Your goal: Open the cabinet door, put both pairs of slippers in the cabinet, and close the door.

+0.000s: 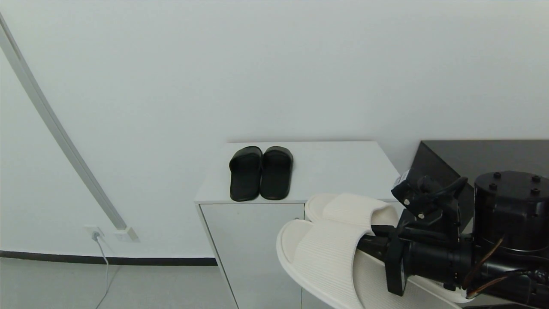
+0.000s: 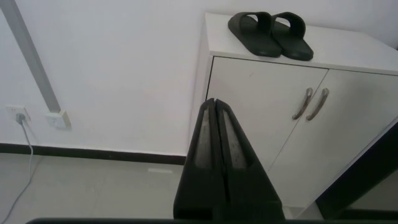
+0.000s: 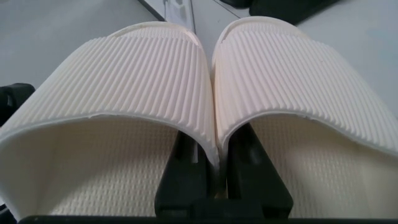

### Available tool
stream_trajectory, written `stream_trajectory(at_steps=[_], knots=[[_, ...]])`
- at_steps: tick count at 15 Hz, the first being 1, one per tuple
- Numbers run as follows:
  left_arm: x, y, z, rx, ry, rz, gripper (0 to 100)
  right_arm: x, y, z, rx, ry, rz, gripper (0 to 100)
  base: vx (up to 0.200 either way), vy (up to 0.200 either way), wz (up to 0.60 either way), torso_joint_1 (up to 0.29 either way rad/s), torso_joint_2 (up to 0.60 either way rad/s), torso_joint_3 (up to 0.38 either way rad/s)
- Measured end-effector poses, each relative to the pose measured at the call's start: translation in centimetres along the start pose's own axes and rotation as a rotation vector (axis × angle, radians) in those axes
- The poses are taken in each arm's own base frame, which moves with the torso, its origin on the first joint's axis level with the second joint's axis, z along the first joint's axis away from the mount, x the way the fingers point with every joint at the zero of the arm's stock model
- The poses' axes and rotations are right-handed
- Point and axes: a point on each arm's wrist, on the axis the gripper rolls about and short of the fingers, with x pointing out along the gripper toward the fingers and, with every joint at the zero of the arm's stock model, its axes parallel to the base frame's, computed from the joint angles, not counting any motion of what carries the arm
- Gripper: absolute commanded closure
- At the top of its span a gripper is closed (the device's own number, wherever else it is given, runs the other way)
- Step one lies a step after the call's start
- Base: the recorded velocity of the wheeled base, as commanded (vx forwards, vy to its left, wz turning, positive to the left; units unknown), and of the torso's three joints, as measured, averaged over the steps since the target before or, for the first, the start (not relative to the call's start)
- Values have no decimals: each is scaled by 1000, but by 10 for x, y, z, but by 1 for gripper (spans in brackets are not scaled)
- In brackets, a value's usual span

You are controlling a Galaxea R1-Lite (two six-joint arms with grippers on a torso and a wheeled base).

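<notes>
1. The white slippers [image 1: 330,249] hang in the air in front of the cabinet [image 1: 334,167], low and to the robot's right of its closed doors [image 2: 261,106].
2. They look like light foam with ribbed straps, soft enough to flex. A pinch on the two touching inner strap edges should carry both at once, though a loose pinch could let one slide free.
3. That is where the right pincer [image 3: 214,171] has them. In the right wrist view its dark fingers [image 3: 180,174] reach in under the straps, drawn narrow on the inner edges with the pair side by side.
4. The black slippers [image 1: 260,173] sit together on the cabinet top near its front edge. They appear rubbery, stiffer and likely grippier, and the same strap pinch should work on them.
5. The left pincer [image 2: 216,143] hovers before the cabinet, fingers pressed flat together with nothing between them and well apart from the two handles [image 2: 311,104].
6. With the doors closed, a handle is judged the next thing to take.
</notes>
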Motion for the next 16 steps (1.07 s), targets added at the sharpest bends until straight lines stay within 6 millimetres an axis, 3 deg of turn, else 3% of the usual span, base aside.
stream_trajectory(at_steps=[8,16], knots=[[0,0,0,0,-1,0,100,0,0,-4,-9,11,8,100,0,0,0,-11,25,14],[0,0,0,4,0,2,100,0,1,-7,-9,21,16,100,0,0,0,-176,404,228]])
